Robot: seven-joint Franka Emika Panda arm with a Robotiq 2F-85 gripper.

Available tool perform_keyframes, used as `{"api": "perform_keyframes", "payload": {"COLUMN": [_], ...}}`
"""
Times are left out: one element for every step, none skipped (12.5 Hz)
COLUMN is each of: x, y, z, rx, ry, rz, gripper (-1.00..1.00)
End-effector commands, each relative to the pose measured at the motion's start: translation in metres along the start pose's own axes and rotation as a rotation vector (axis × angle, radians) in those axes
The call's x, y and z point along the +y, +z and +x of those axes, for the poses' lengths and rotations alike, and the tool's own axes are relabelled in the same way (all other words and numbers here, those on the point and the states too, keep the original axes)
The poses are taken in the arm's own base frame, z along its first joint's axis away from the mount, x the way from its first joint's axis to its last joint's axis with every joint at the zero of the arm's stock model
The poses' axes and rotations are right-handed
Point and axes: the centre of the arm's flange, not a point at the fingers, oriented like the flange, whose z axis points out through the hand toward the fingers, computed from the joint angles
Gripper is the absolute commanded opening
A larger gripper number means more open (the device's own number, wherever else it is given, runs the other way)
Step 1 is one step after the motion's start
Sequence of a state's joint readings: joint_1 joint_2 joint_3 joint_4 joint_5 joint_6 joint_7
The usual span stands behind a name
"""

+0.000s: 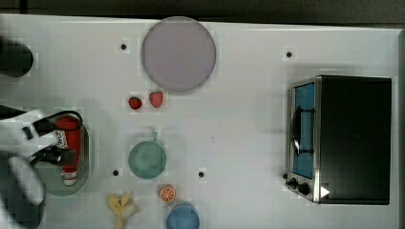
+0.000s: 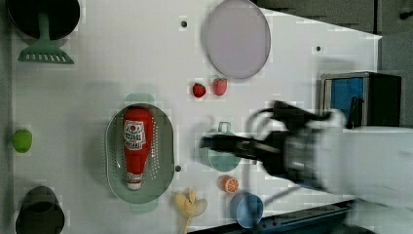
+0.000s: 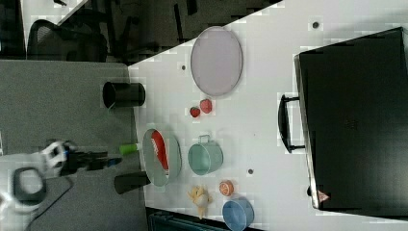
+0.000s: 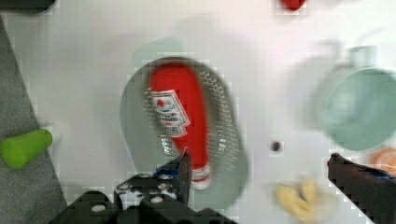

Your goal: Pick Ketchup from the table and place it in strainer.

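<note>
The red Ketchup (image 1: 73, 138) bottle lies on its side inside the pale mint-green strainer (image 1: 56, 184), its white cap toward the table's front edge in the top view. The left view shows the Ketchup (image 2: 134, 146) lengthwise in the strainer (image 2: 163, 146), label up. My gripper (image 4: 264, 170) hangs above the strainer's cap end, open, with nothing between its fingers. One dark fingertip (image 4: 183, 169) is over the Ketchup (image 4: 182, 109) near the cap, the other past the strainer's (image 4: 226, 121) rim. In the top view my gripper (image 1: 51, 142) covers part of the bottle.
A teal bowl (image 1: 147, 160) with a handle stands beside the strainer. Two strawberries (image 1: 155, 98), a lilac plate (image 1: 178, 53), an orange half (image 1: 167, 193), a banana (image 1: 122, 206) and a blue bowl (image 1: 183, 217) lie around. A black oven (image 1: 353, 138) fills the top view's right.
</note>
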State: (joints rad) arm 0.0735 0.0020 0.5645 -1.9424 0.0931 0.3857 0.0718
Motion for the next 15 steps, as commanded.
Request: {"api": "perform_keyframes", "payload": {"x": [0.058,0.077,0.098,0.121,0.147,0.173,0.201,0.227,0.252,0.273,0.291,0.305,0.315,0.321,0.323], "y": [-0.037,-0.056,-0.074,-0.089,-0.102,-0.113,-0.121,-0.128,-0.133,-0.134,-0.135,-0.135,-0.136,-0.136,-0.137], "z": [0.040,0.051,0.064,0.079,0.094,0.110,0.123,0.134,0.142,0.148,0.152,0.155,0.157,0.158,0.159], "rx": [-0.036,-0.028,-0.016,-0.005,0.010,0.024,0.034,0.042,0.045,0.042,0.038,0.039,0.041,0.051,0.065], "ry": [0.180,0.222,0.270,0.318,0.374,0.430,0.485,0.536,0.583,0.619,0.646,0.654,0.633,0.599,0.584], "rz": [-0.063,-0.062,-0.051,-0.040,-0.023,-0.008,0.004,0.016,0.024,0.023,0.018,0.009,-0.003,-0.019,-0.034], "gripper": [1.00,1.00,1.00,1.00,1.00,1.00,1.00,1.00,1.00,1.00,1.00,1.00,1.00,1.00,1.00]}}
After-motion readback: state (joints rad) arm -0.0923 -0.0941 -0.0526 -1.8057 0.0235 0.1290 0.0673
